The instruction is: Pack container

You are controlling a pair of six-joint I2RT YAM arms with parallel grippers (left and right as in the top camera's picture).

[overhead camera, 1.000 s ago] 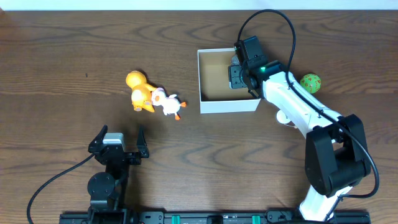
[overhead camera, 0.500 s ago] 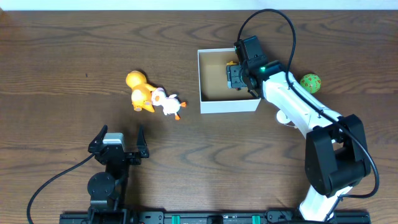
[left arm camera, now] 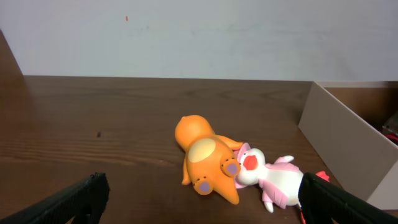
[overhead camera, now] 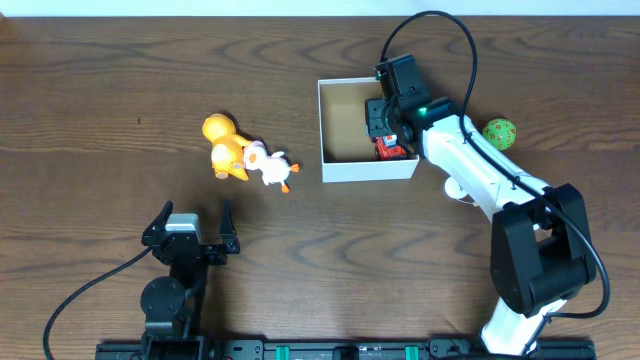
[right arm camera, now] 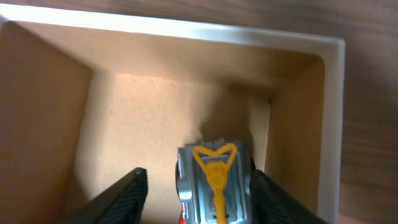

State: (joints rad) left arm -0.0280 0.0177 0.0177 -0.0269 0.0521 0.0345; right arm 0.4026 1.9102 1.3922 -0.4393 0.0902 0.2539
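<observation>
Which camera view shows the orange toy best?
The left wrist view: the orange toy lies close and large, touching the white and pink toy. The overhead view shows it small, from above. The right wrist view looks into the container, not at this toy.

Brown-walled container, grey-and-yellow toy inside, claw half open

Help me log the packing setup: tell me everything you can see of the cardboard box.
The cardboard box is small, square and lidless, with white outer walls and a plain brown inside. It stands upright, open side up, on the wooden table. The right gripper hangs open over its right half, and a grey and red toy with a yellow hook lies on its floor near the right wall; the rest of the floor looks bare.
</observation>
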